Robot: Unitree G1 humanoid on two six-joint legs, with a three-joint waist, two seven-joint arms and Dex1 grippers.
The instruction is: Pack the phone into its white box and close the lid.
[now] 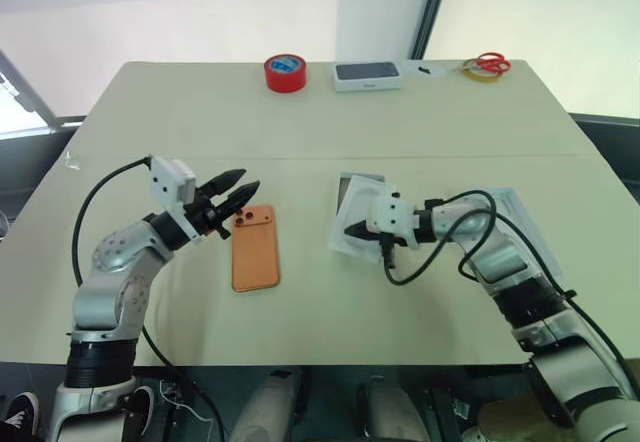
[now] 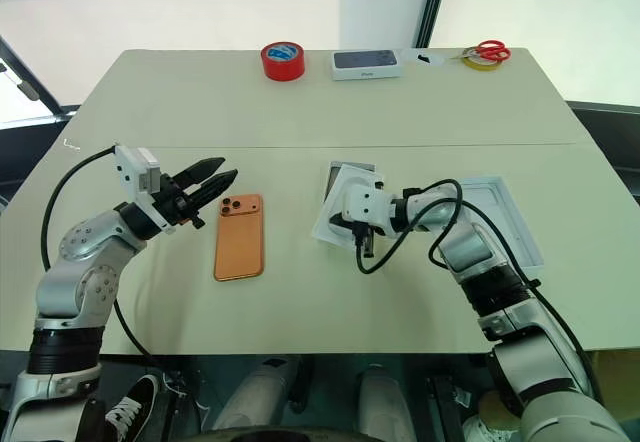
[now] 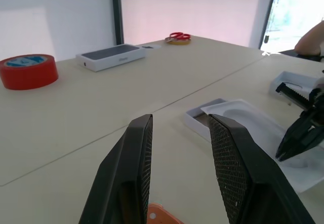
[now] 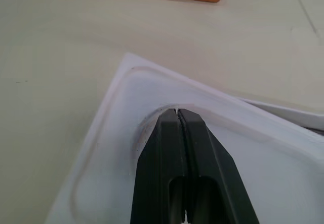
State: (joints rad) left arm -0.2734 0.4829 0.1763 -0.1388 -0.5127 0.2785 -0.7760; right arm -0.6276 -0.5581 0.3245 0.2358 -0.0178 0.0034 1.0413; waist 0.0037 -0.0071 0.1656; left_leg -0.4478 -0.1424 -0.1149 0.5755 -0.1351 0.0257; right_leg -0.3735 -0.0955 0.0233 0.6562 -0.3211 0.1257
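Note:
The orange phone (image 1: 255,249) lies back up on the table, its lenses at the far end. My left gripper (image 1: 238,191) hovers open just left of that lens end, nothing between its fingers (image 3: 144,133). The white box (image 1: 362,180) sits mid-table, and a thin white insert (image 1: 338,245) lies tilted across its near part. My right gripper (image 1: 351,230) is shut, and its tips (image 4: 177,113) rest in the insert's oval recess. The lid (image 2: 505,207) lies open side up at the right, partly under my right forearm.
Along the far edge stand a red tape roll (image 1: 285,72), a closed white box with a dark phone picture (image 1: 367,75) and red-handled scissors (image 1: 488,64) on a yellow tape ring. A seam crosses the table (image 1: 150,302) behind the phone.

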